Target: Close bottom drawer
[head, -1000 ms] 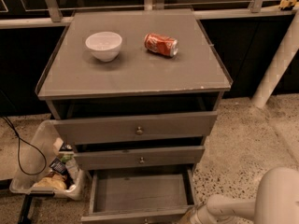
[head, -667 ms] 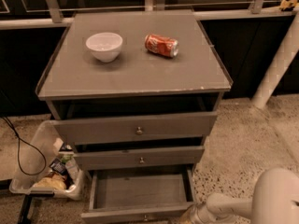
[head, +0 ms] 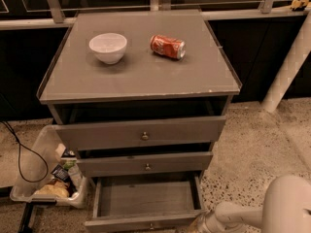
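Camera view: a grey three-drawer cabinet (head: 141, 76) stands in the middle of the picture. On its top are a white bowl (head: 108, 47) and, well apart to the right, a red soda can (head: 167, 46) lying on its side. The top drawer (head: 141, 132) and the middle drawer (head: 146, 163) both stand a little proud of the carcass. The bottom drawer (head: 146, 199) is pulled far out towards the camera, its plank floor bare and open to view, and its slim front panel runs left to right along the lower edge of the picture. The robot arm (head: 252, 212) enters from the lower right. Its gripper (head: 193, 225) sits at the picture's bottom edge, just beside the right end of that front panel and to the right of the panel's centre. Contact with the panel cannot be confirmed. How far the gripper is open cannot be told, and nothing is seen held in it. Judgement: the drawer's travel runs straight back into the cabinet, away from the camera and square to the panel's long axis. The gripper lies on the outer side of the panel but off-centre, so a rearward push from there could skew the drawer in its runners. A clear plastic bin (head: 46, 178) of litter stands left of the drawer, out of its path.
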